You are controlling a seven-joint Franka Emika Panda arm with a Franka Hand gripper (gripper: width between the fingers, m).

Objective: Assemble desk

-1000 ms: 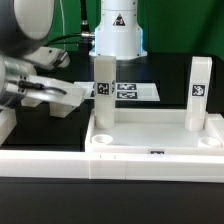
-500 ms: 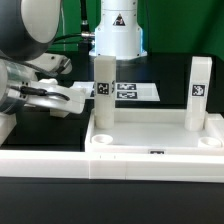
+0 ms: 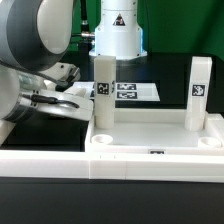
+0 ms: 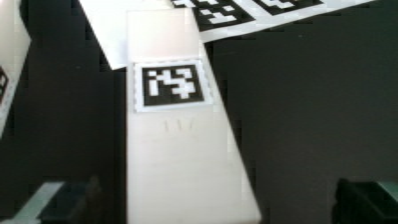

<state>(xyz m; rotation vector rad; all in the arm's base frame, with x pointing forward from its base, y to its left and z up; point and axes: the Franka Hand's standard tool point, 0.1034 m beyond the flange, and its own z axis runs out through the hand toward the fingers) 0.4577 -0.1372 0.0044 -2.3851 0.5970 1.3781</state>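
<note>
White plastic rectangular tray-like desk top [image 3: 150, 128] with raised rim: lies flat from the centre out to four o'clock in the exterior view, just behind a long low white border rail [image 3: 40, 165]. Carries two short square white legs, each with a black-and-white tag, upright at its rear corners, one [image 3: 103, 95] toward eleven o'clock of the top and one [image 3: 200, 92] toward one o'clock. Leaves two round front sockets [image 3: 103, 142] bare.

Third white leg [image 4: 178, 140], seen only in the wrist view: lies lengthwise under the gripper [image 4: 214, 200], tag [image 4: 173, 85] facing the camera, far end pointing at the thin flat white marker board [image 4: 249, 18]. Hidden in the exterior view, so cannot be placed against the top.

Gripper jaws: apart, with dark fingertips [image 4: 63, 200] either side of that leg, clear gaps between, clamped on nothing.

Just changed, within the last second: drifts from nine o'clock, the exterior view's left, slightly toward the top and downward, and now crowds the ten o'clock corner with far more grey arm [image 3: 30, 40]. Top and standing legs unmoved. Reads as a closing approach on the third leg, grasp not yet made, with roughly half the legs in place.

Count: one top, two standing legs, one lying leg. Possibly a fourth in the white strip [image 4: 15, 60] at the wrist view's edge, but cannot tell. One marker board, one rail, one gripper.
</note>
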